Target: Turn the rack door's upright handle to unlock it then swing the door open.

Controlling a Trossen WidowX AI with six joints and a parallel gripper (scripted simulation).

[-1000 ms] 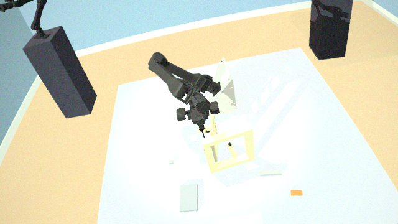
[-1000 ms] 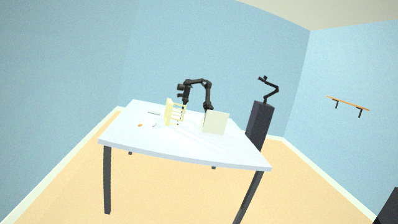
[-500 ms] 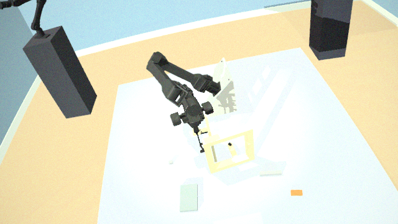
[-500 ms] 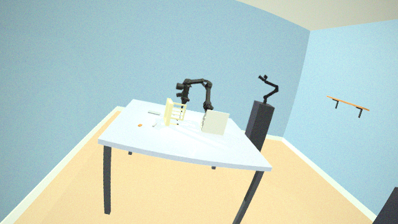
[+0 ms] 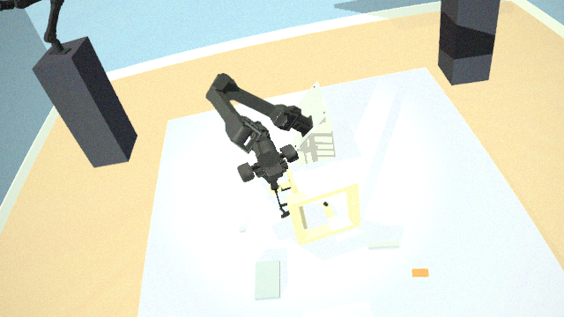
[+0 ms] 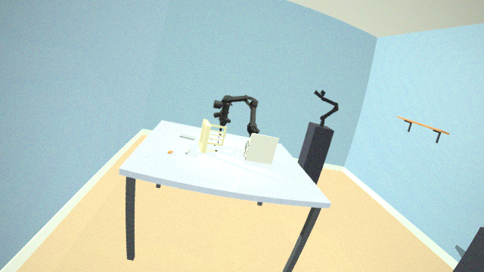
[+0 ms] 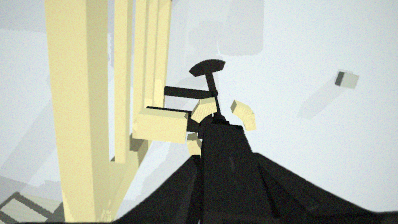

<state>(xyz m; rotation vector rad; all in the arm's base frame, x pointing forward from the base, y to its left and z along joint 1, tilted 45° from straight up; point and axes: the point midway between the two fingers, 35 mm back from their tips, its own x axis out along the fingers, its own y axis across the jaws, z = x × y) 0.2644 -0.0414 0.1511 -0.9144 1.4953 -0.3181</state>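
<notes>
blue walls stand around a sandy floor, and a big white table (image 5: 198, 185) (image 6: 227, 177) is in the room. by the table's top edge, as the top view shows it, the foot of the black arm (image 5: 247, 94) (image 6: 238, 99) is next to a pale box (image 5: 315, 106) (image 6: 262, 149). the arm bends over toward the middle of the table. its claw (image 5: 275, 188) (image 7: 224, 162) is pinching the black upright handle (image 5: 285, 214) (image 7: 208, 67) of the rack door. the handle is at the door's free side, and its wide end sticks out past the claw. the yellow door (image 6: 224, 135) (image 7: 120, 75) has thin bars and sticks out from the yellow frame (image 5: 353, 204) (image 6: 204, 136), so it is swung open. i can't tell just how far open it is. the frame stands up near the middle of the table, away from all the edges. a flat pale green block (image 5: 267, 279) lies closer to the bottom left corner. a tiny pale cube (image 5: 241, 229) (image 7: 347, 80) sits nearer the left edge than the frame does. a thin pale bar (image 5: 383, 244) lies near the frame, on the side toward the right edge. an orange block (image 5: 419, 273) (image 6: 170, 152) is farther out, toward the bottom right corner. past the top left corner, off the table, another black arm (image 5: 53, 26) (image 6: 333, 107) stands on a tall dark post (image 5: 84, 101) (image 6: 315, 151).
</notes>
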